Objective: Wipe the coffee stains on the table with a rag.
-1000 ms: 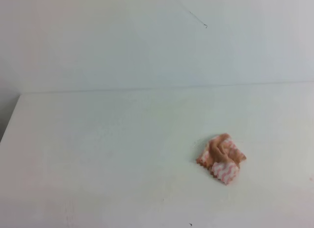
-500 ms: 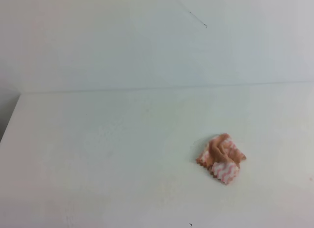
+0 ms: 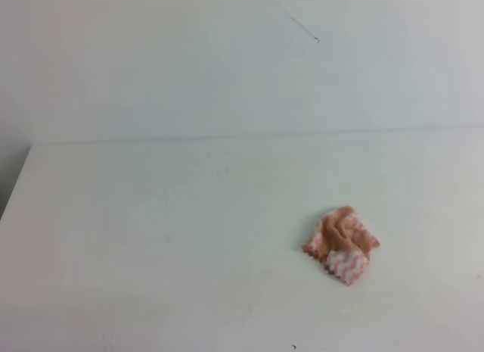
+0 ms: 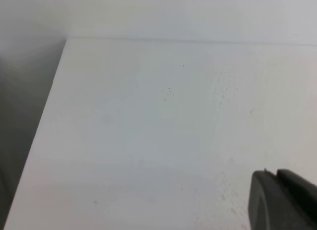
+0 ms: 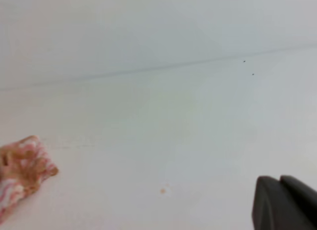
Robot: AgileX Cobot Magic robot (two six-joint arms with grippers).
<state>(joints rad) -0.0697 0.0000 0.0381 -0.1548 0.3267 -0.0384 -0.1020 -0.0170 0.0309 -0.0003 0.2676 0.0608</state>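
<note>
Rag (image 3: 341,244) is lying crumpled on the white table (image 3: 151,231), right of centre, untouched. It is looking soft and light (likely damp where tan), so pinching the raised top fold seems best. Both grippers barely showing at frame corners; finger state unclear.

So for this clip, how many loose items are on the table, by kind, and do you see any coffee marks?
Rags: 1, the crumpled pink-and-white rag with a tan-brown patch
Coffee marks: 1, a tiny amber spot on the table, right wrist view only
Total loose items: 1
</note>
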